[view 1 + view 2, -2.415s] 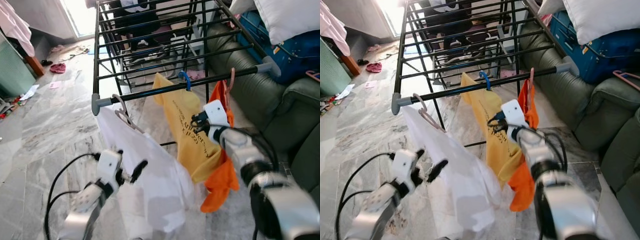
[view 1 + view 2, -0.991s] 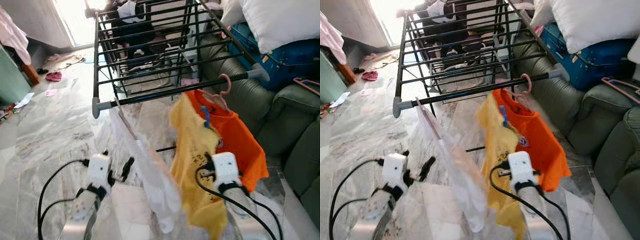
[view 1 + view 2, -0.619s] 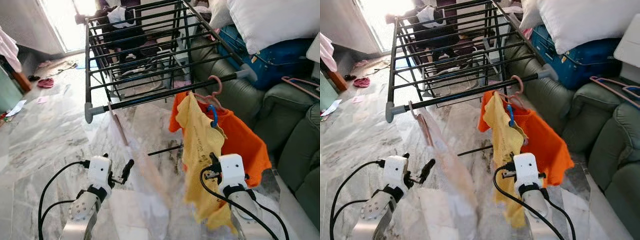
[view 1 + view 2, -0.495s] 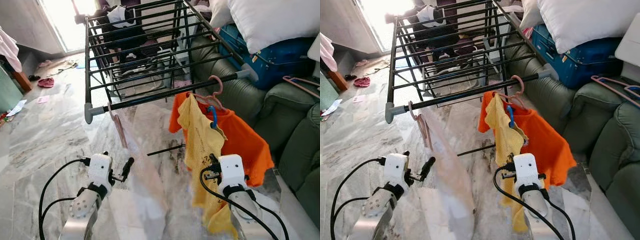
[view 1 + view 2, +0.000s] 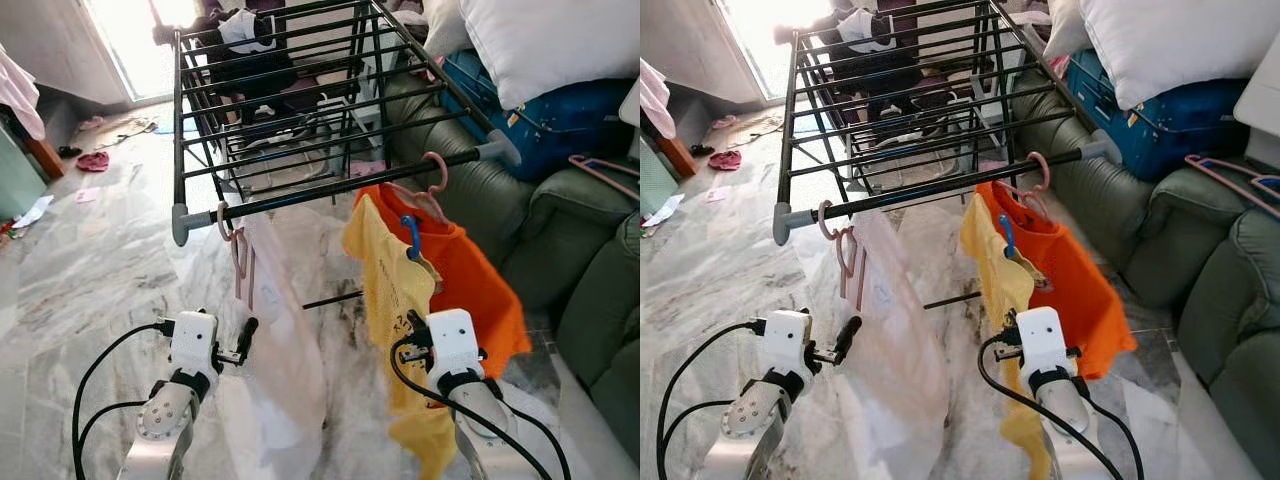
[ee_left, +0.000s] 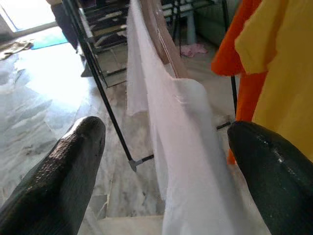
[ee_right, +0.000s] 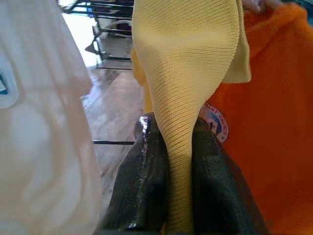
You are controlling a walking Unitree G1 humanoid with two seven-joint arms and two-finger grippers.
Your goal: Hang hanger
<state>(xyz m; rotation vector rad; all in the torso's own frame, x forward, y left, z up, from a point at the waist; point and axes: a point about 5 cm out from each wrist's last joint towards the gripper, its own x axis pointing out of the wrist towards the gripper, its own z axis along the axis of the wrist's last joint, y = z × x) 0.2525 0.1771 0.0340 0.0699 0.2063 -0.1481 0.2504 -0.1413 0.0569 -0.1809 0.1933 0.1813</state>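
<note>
A black drying rack [image 5: 300,110] stands on a marble floor [image 5: 90,260], with a green sofa [image 5: 560,240] just beside it. Three garments hang near the rack's front rail [image 5: 330,186]: a white shirt [image 5: 280,350], a yellow shirt [image 5: 400,300] on a blue hanger [image 5: 410,235], and an orange shirt [image 5: 480,290] on a pink hanger [image 5: 432,180].

The blue hanger's hook sits below the front rail and appears off it, so the yellow shirt seems carried only by the right pincer [image 7: 178,161], pressed together on a fold of its cloth. The likely risk: the fabric slips through that pinch, or the hanger slides out of the collar, dropping both to the floor. The hook could also snag the orange shirt touching it.

The blue hanger hangs above the right pincer, between it and the front rail. The left pincer [image 6: 166,147] is spread, empty, with the white shirt between its fingers.
</note>
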